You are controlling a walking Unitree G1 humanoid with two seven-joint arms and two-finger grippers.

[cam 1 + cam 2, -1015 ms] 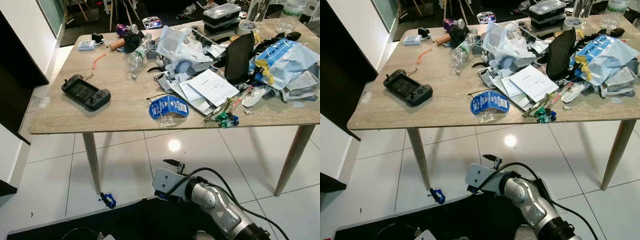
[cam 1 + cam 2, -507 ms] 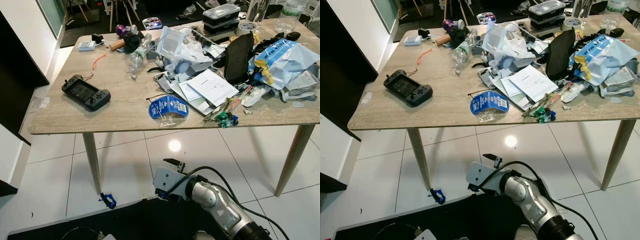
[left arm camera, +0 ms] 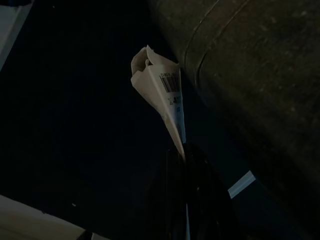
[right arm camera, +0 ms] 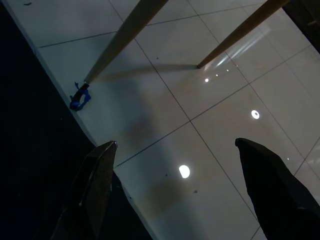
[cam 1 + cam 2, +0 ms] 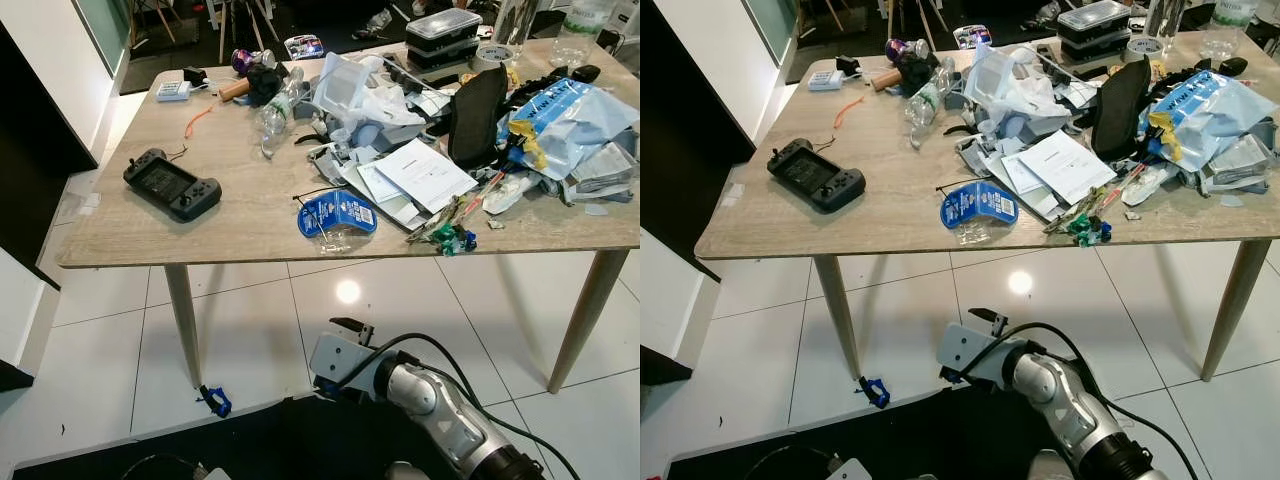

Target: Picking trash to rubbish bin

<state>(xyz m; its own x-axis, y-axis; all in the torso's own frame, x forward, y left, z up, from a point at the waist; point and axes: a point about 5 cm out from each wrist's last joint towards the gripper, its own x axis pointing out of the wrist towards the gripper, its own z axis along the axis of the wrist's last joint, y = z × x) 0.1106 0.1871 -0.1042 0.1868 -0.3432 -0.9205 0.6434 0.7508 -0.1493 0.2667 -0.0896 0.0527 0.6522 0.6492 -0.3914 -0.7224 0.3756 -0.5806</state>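
Away from the bench, our left fingers (image 3: 187, 165) pinch a folded paper scrap (image 3: 162, 95) in the dark. Our right fingers (image 4: 100, 175) are spread wide over the floor (image 4: 165, 85) below the bench (image 5: 240, 215). On the bench: game console (image 5: 172, 184), blue packet (image 5: 337, 213), trash pile (image 5: 430, 160) beyond.

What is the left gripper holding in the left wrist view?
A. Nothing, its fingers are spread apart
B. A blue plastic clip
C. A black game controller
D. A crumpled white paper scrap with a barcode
D: the left gripper is closed on a crumpled white paper scrap with a printed barcode, which sticks out past the black fingertips against a dark background.
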